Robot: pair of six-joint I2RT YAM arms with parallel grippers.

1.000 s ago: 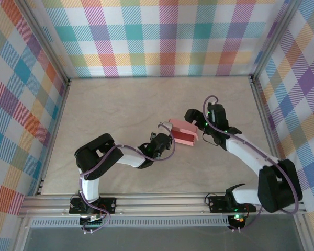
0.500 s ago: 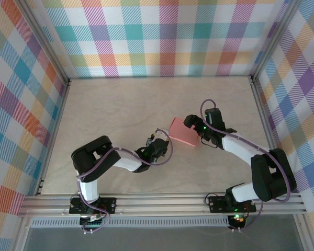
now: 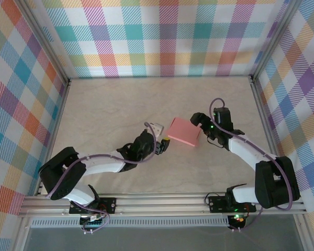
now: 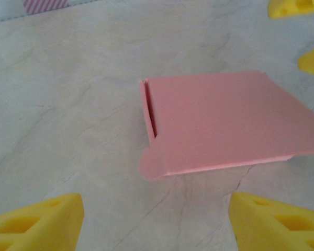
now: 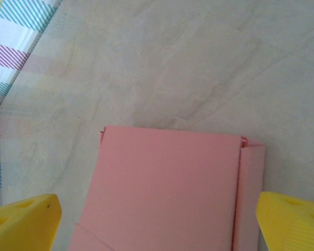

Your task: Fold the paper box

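— Well, first entry?
— Item: one salmon-pink paper box (image 3: 184, 132) of thin card, flat and rectangular. It lies flat on the pale marbled worktop (image 3: 104, 110), a little right of the middle and well apart from all four edges.

— Details of the card?
— The left wrist view shows the paper box (image 4: 220, 123) with one narrow slit along its left end and one rounded tab at the near corner. In the right wrist view the paper box (image 5: 167, 188) has one folded strip along its right side.

— Grippers?
— Two, each with two yellow fingers.
- The left gripper (image 3: 165, 143) is released, with its fingers (image 4: 34, 219) spread wide. It sits just beside the box's near-left corner and is not touching it.
- The right gripper (image 3: 198, 121) is also released, at the box's right edge. Its fingers (image 5: 23, 219) stand apart with the card lying between them. I cannot tell whether they touch it.

— Surroundings?
— Three checked pastel walls (image 3: 167, 36) stand along the far, left and right edges.
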